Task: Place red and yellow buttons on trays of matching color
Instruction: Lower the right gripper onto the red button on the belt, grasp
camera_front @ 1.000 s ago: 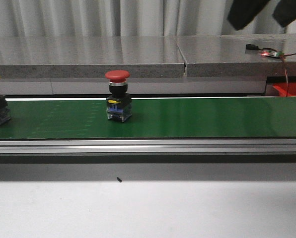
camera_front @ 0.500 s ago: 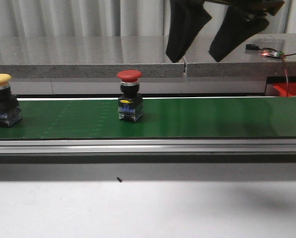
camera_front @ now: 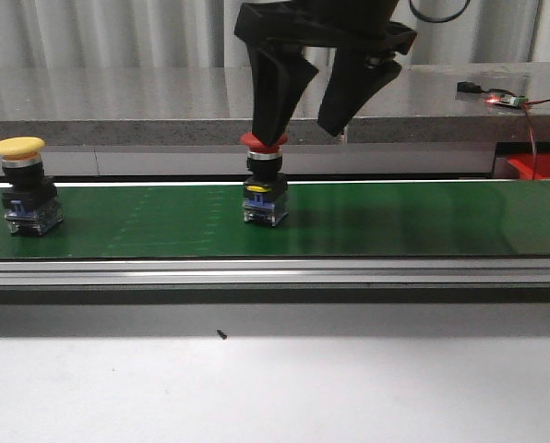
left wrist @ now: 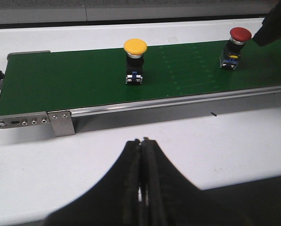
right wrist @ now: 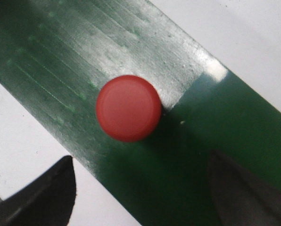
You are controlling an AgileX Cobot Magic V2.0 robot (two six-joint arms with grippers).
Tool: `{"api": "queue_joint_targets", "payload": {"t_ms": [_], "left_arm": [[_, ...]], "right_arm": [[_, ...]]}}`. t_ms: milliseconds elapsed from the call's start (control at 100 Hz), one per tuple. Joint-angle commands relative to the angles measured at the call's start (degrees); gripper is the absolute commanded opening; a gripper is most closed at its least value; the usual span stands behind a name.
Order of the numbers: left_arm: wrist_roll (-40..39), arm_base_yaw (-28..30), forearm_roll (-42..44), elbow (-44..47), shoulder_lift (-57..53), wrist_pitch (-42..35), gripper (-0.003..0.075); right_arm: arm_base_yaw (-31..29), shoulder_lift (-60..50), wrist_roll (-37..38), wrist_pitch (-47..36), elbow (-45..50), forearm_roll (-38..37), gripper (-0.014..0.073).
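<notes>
two domed buttons — red button, yellow button — on matte green belt.

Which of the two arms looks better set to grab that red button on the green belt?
Right. The right gripper hangs open directly above the red button, while the left gripper sits shut, off the belt.
</notes>
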Motion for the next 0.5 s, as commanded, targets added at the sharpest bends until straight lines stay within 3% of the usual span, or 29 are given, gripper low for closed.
{"api": "queue_joint_targets", "payload": {"t_ms": [0,240,490], "left_arm": [[-0.4,-0.5,-0.6,-1.2,0.9,-3.9,-0.0018],[-0.4,-0.5,-0.6,-1.2,0.9,-3.9,-0.0018],[-0.4,-0.5,-0.6,-1.2,0.9,-3.9,-0.0018]], "right_arm": [[0.3,-0.4,-1.3,0.4,-4.8,0.9,0.0570],[0.4,4.2,-1.5,0.6,-8.4,0.9,0.0561],[0.3,4.5,-1.9,0.5,-8.3,0.6,0.0247]]}}
